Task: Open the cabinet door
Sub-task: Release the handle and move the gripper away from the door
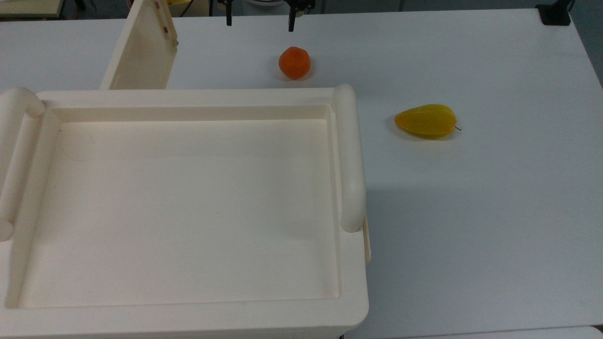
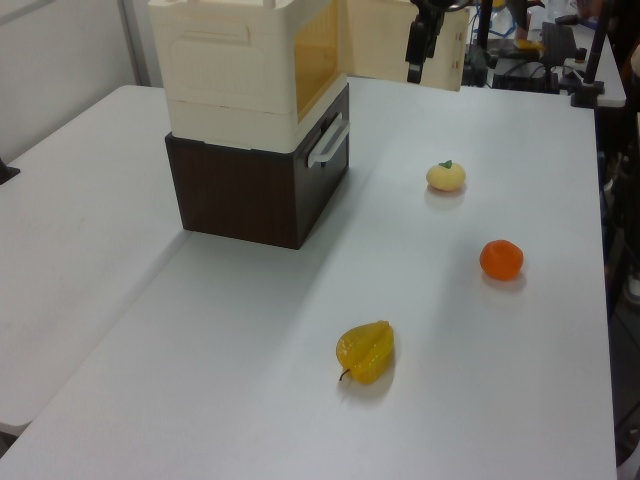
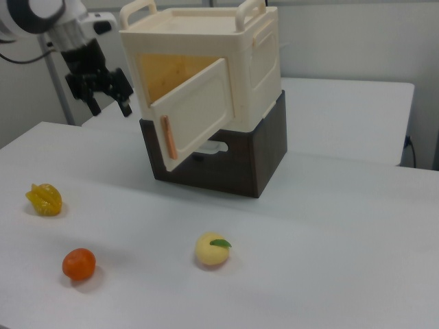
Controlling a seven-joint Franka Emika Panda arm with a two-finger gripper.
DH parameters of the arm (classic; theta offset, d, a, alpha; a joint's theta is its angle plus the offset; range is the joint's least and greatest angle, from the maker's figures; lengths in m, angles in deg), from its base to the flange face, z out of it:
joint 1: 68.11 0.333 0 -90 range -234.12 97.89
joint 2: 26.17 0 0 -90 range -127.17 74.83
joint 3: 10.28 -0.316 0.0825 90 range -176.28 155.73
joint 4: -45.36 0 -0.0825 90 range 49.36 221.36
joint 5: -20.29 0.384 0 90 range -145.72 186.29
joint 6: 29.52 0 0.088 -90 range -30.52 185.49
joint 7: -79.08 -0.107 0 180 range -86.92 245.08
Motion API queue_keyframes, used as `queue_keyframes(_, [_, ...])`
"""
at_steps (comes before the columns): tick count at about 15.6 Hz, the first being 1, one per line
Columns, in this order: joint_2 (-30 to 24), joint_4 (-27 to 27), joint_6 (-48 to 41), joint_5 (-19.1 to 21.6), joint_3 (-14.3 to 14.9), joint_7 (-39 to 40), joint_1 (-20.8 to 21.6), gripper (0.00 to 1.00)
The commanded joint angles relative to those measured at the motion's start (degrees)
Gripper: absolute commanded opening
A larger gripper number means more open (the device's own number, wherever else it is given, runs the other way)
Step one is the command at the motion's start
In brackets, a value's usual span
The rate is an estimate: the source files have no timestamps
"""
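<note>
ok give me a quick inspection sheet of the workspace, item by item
surface: white table, bare apart from the items below
job's things: cabinet on a dark base; cabinet door swung wide open
clutter: orange fruit, yellow star fruit, pale peach-like fruit, all lying apart
grippers: gripper open, holding nothing, clear of the door
cables: black leads on the far bench
surroundings: second table, equipment stands

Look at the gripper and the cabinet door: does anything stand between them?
No, nothing visible does. The open gripper hangs apart from the swung-open cabinet door, with bare air between. The orange lies lower, on the table.
</note>
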Motion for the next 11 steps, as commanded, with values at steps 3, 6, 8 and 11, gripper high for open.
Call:
queue_keyframes(3, [-2.75, 8.58, 0.04, 1.52, 0.44, 1.61, -2.67, 1.00])
queue_keyframes(6, [-3.63, 9.65, -0.31, 1.61, 0.71, 1.61, -2.67, 1.00])
queue_keyframes(8, [-3.28, 9.65, -0.40, 1.61, 0.71, 0.74, -2.67, 1.00])
queue_keyframes(11, [-3.28, 9.57, -0.84, 1.61, 0.79, 0.74, -2.67, 1.00])
